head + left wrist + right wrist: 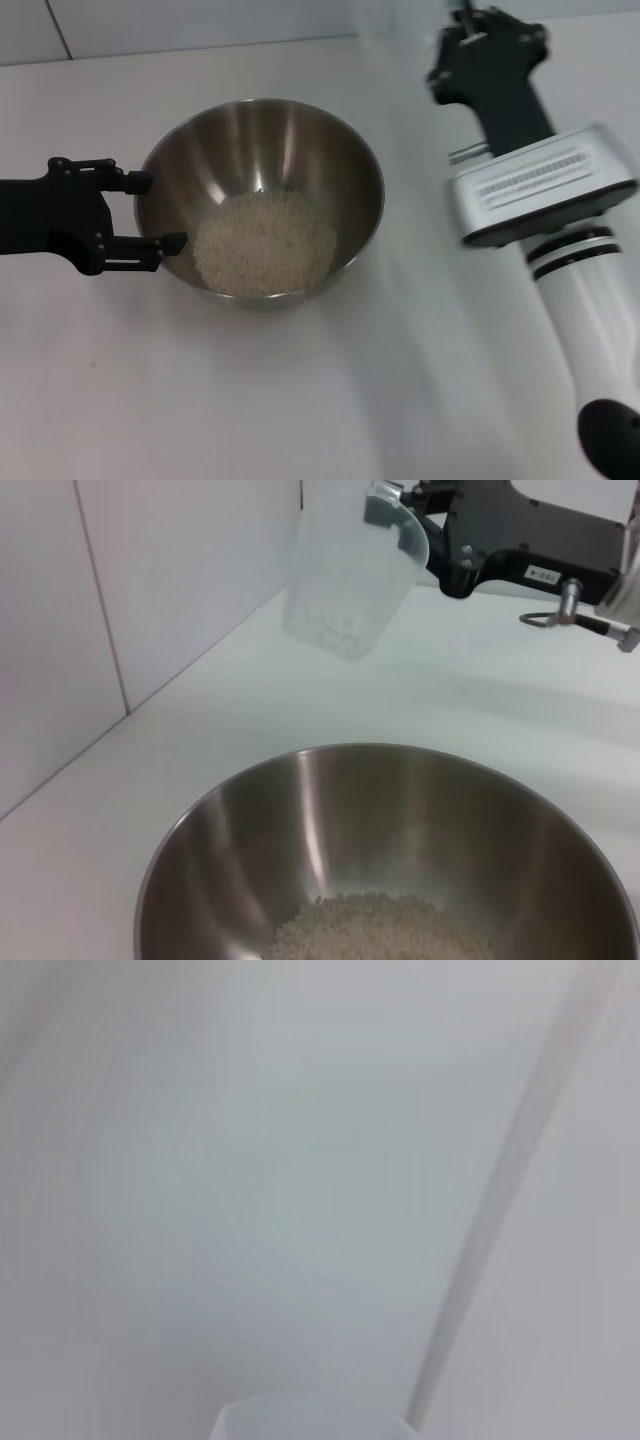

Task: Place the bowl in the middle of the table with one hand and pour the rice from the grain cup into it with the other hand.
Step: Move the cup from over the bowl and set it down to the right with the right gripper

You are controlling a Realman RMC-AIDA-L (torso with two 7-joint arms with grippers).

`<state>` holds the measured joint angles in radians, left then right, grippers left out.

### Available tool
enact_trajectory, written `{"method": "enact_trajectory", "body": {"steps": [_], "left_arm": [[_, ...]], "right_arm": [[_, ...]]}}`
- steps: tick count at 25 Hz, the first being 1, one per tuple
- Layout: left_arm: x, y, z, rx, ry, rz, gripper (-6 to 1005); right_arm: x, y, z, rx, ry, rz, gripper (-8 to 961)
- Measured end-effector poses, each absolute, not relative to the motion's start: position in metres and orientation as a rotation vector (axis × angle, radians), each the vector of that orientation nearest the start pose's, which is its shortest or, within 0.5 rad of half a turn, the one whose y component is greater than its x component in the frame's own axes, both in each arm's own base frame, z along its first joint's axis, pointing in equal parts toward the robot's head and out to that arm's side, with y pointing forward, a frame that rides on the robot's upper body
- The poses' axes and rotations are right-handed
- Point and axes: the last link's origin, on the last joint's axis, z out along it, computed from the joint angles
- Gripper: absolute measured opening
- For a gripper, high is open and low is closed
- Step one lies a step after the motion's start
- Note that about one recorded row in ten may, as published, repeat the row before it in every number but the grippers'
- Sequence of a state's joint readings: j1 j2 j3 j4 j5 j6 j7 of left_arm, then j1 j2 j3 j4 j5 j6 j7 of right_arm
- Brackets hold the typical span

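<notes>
White table (250, 400) carries steel bowl (300, 150) near middle, rice (265, 243) heaped inside.

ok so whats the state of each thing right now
bowl: upright on the table, holding rice
rice: mostly heaped in the bowl, a few grains left in the cup
grain cup: lifted, held by the right claw
left claw: open at the bowl's rim
</notes>
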<state>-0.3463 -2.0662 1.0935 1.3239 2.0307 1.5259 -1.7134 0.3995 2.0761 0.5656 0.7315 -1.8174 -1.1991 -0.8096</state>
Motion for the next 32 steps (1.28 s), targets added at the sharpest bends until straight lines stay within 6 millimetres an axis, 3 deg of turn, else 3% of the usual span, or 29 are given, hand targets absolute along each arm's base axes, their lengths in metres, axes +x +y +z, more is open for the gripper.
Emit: {"method": "enact_trajectory", "body": {"steps": [1,5,8,20,32], "left_arm": [[-0.217,0.325,0.042,-2.791,-0.333,-0.236,802],[-0.218,0.325,0.042,-2.784,-0.338,-0.235,802],[-0.218,0.325,0.042,-2.783,-0.34,-0.236,802],[-0.216,0.327,0.041,-2.783,-0.328,-0.24,802],[-0.214,0.327,0.039,-2.787,-0.322,-0.237,802]], "right_arm": [[0.218,0.327,-0.054,-1.524,0.146,0.519,102],[0.263,0.349,-0.047,-1.576,0.385,0.573,107],[0.274,0.359,-0.051,-1.65,0.454,0.582,111],[0.28,0.376,-0.071,-1.857,0.545,0.509,126],[0.277,0.376,-0.087,-1.964,0.532,0.423,141]]}}
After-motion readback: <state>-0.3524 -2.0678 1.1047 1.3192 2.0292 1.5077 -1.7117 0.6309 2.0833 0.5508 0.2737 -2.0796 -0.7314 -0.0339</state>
